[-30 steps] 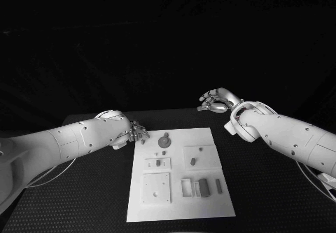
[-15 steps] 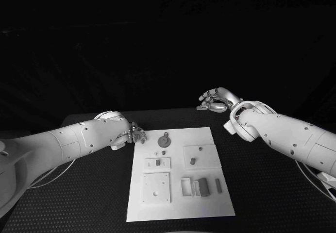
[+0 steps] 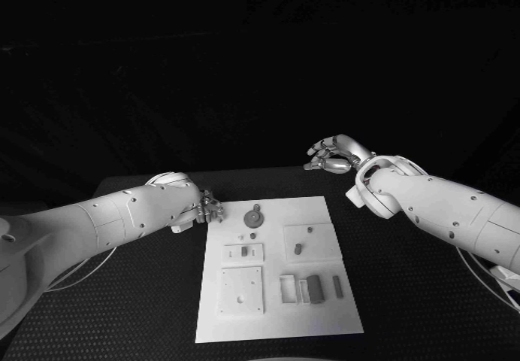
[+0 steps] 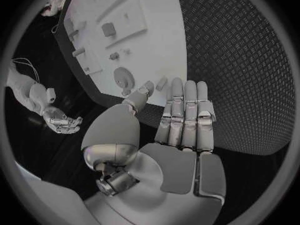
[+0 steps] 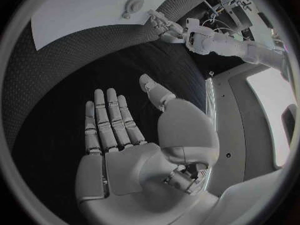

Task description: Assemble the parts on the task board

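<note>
Black textured table [image 3: 130, 301] bears flat white rectangular task board [image 3: 325, 316].

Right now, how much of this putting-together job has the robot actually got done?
Hardly any, by the look of it. The small parts lie loose on the white board, and the round piece sits near its far edge. Nothing is in hand: the left hand rests at the board's far left corner, fingers straight and empty, and the right hand is held off beyond the board, also empty. All the assembling seems left.
</note>
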You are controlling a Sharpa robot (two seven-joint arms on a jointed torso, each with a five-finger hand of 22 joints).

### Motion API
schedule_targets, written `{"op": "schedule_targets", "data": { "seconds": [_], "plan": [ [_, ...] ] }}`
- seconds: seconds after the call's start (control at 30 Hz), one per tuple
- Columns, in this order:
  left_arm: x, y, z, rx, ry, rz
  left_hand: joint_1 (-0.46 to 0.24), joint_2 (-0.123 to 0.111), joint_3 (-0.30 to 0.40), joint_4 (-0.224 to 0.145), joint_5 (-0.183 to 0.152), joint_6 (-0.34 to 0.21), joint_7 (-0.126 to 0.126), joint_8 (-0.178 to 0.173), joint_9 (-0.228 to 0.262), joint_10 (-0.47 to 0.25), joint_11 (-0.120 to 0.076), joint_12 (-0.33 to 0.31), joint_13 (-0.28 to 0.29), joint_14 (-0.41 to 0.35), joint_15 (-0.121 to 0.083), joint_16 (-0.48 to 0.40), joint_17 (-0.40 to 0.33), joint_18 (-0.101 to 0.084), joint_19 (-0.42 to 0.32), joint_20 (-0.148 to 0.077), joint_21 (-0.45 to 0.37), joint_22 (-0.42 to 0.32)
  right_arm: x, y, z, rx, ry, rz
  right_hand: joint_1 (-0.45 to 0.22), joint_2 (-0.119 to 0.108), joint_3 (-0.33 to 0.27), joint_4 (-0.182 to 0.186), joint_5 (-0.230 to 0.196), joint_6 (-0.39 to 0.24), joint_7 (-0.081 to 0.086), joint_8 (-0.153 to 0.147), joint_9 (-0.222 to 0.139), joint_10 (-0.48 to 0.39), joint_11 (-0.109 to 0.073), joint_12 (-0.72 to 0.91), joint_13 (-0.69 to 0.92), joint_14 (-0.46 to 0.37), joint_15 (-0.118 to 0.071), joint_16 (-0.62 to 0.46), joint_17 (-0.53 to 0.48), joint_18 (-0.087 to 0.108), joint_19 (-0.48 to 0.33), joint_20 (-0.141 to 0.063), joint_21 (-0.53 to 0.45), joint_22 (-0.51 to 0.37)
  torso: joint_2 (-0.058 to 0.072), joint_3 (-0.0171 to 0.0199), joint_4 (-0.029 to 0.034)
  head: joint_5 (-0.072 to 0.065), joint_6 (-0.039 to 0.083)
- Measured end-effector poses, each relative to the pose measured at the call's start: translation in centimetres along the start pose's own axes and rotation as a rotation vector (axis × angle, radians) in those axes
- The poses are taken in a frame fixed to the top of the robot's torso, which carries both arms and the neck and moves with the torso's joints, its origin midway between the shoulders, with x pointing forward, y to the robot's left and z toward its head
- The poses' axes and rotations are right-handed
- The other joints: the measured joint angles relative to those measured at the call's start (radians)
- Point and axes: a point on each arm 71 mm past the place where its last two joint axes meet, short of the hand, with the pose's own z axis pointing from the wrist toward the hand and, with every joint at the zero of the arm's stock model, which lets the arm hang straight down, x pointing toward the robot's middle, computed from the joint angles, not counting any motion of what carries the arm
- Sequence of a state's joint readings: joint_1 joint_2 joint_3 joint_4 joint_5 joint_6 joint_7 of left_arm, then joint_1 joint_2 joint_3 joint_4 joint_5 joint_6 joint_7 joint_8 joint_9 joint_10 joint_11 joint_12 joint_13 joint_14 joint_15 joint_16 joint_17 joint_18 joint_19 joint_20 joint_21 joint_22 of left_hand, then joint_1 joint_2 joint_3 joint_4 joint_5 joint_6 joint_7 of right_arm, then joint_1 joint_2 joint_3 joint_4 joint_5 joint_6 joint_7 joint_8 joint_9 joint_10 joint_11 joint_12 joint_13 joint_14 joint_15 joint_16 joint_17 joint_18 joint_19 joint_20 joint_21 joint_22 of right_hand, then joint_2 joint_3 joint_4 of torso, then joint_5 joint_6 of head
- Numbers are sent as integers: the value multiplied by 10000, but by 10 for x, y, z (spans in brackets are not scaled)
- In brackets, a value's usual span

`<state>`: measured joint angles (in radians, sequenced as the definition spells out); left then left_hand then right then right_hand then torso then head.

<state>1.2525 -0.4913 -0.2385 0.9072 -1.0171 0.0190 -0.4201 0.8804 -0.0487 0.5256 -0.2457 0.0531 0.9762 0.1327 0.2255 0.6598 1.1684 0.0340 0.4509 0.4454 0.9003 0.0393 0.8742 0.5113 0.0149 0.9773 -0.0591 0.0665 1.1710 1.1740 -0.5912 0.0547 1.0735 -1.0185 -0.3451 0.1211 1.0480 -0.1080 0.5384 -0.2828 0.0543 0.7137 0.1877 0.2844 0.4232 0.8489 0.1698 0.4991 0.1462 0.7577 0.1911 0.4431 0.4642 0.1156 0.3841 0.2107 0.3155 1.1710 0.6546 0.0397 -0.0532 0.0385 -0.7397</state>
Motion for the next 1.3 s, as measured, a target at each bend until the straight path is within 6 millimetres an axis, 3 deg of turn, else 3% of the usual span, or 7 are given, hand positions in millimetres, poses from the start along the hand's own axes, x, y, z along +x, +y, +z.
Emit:
{"op": "schedule_targets", "data": {
  "seconds": [0.9,1.3],
  "plan": [
    [6,-3,4,37,71,20,-1,0,172,262,0,-1,0,40,-80,0,0,-73,-2,0,0,0,19,1,0,0,0,2,2,2,1,-32,20,17,0,0,0,0,0,0,0,0,-7,0,0,0,-19,0,0,0,17,0,0,0,-1,26,2,-5,2,2,-24],
    [7,-2,7,30,56,-27,194,697,289,266,0,121,-82,184,-99,81,-12,-73,-3,0,0,0,55,1,0,0,0,3,2,2,1,-45,31,25,0,0,0,0,0,0,0,0,-6,0,0,0,-27,0,0,-39,26,0,0,0,-37,26,9,-3,-6,-7,-46]
  ]
}}
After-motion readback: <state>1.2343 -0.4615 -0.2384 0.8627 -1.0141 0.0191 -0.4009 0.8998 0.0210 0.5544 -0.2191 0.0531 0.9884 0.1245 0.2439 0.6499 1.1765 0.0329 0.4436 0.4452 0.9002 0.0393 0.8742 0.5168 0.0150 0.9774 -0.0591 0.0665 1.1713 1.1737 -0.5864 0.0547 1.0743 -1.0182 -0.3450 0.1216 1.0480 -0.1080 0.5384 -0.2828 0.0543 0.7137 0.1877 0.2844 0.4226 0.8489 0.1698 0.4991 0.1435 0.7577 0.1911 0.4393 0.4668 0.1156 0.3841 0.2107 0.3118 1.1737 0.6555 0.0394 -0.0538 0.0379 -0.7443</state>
